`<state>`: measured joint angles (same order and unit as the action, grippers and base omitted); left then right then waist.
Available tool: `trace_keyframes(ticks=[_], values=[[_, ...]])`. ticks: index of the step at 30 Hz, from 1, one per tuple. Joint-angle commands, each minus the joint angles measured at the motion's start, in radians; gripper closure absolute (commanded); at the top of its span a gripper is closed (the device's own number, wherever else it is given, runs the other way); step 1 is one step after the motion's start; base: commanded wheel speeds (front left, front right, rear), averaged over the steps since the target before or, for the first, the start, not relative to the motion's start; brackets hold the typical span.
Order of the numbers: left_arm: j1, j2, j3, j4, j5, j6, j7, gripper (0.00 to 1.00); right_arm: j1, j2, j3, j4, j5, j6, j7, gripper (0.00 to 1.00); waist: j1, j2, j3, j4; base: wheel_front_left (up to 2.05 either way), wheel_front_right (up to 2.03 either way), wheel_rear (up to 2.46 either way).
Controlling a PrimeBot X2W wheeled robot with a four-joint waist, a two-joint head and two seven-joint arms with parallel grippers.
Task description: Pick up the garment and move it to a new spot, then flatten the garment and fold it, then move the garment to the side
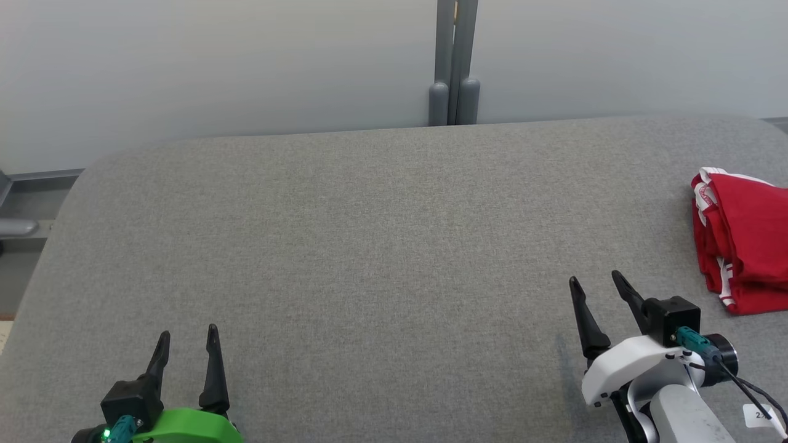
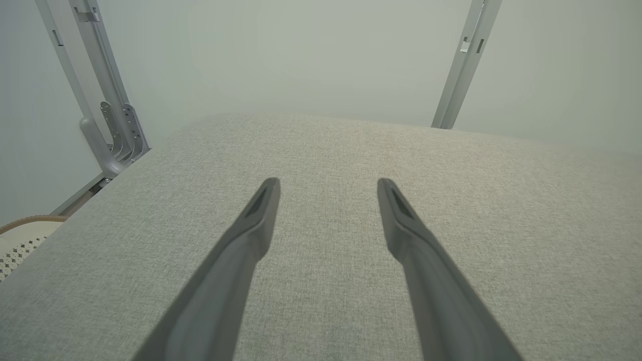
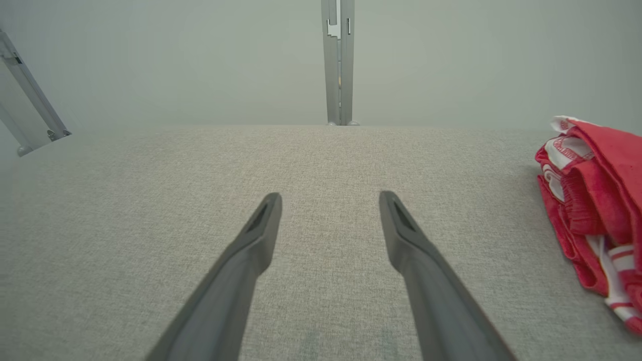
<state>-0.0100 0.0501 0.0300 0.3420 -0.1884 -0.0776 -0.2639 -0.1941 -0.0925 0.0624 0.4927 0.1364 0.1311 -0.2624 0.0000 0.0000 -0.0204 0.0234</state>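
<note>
The garment point(image 1: 745, 243) is red with white trim and lies folded in a compact pile at the far right of the grey cloth-covered table point(image 1: 381, 246), partly cut off by the head view's edge. The right wrist view shows the garment point(image 3: 597, 210) at its right side. My right gripper point(image 1: 596, 282) hovers open and empty above the table, to the left of the garment and nearer to me. Low at the left, my left gripper point(image 1: 188, 335) is open with nothing between its fingers. Both wrist views show spread fingers over bare fabric: left gripper point(image 2: 328, 183), right gripper point(image 3: 330, 196).
A pale wall stands behind the table, with a grey metal post point(image 1: 454, 61) at its middle. Metal brackets point(image 2: 113, 135) sit past the table's left edge, and a woven basket rim point(image 2: 25, 225) shows beside them. The table's corners are rounded.
</note>
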Motion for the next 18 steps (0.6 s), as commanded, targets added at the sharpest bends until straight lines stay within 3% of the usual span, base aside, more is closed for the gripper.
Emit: trace_keyframes(ticks=[1, 18], values=[[0.013, 0.002, 0.004, 0.001, 0.006, 0.005, 0.001, 0.00, 0.010, -0.002, -0.004, 0.004, 0.006, -0.001, -0.003, 0.00, 0.0000, 0.0000, -0.001, -0.003, 0.00, 0.00, 0.00], [-0.001, 0.002, -0.011, 0.020, -0.018, -0.009, 0.001, 0.00, 0.021, 0.013, -0.032, -0.019, -0.064, -0.001, -0.003, 0.00, 0.0000, 0.0000, 0.005, -0.015, 0.00, 0.00, 0.00]])
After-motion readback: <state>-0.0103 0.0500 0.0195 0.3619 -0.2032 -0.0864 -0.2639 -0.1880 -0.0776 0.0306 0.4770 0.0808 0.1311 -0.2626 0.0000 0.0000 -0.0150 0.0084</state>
